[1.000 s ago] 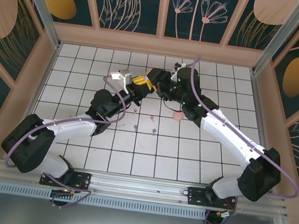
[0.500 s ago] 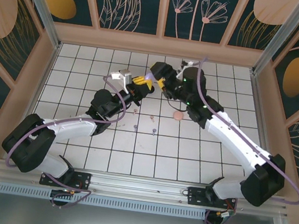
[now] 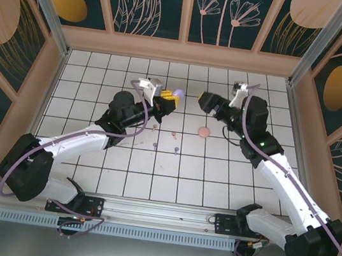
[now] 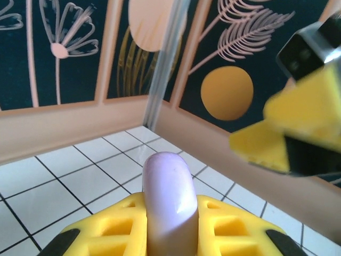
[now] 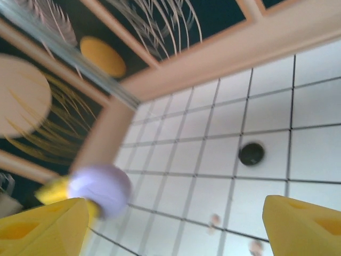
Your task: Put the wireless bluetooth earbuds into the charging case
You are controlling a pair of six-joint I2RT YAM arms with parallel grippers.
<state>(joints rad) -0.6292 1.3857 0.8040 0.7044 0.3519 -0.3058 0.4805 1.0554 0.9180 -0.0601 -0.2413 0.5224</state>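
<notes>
The left gripper (image 3: 166, 102) is clamping a lavender charging case (image 3: 177, 94) between its yellow fingers (image 4: 114, 230), with the jaws drawn in tight against the case's sides. It is holding the case up over the far middle of the tiled table (image 3: 215, 179). In the left wrist view the case (image 4: 168, 197) is standing between the two pads, its rounded end poking out beyond them. The right gripper (image 3: 204, 101) is hanging just to the right of the case and facing it without touching. Its jaws are spread wide and gripping nothing. In the right wrist view the case (image 5: 99, 189) is showing as a blur beside the left-hand finger, not between the two. The earbuds (image 3: 178, 137) are lying loose on the tiles as a scatter of tiny specks, nearer the grippers than the arm bases. They are sitting below the left gripper in the top view, well apart from the case, and are too small for their colours to be read with confidence. A round pink disc (image 3: 204, 131) is resting on the table just right of them, and a dark disc (image 5: 251, 153) is lying on a tile in the right wrist view.
</notes>
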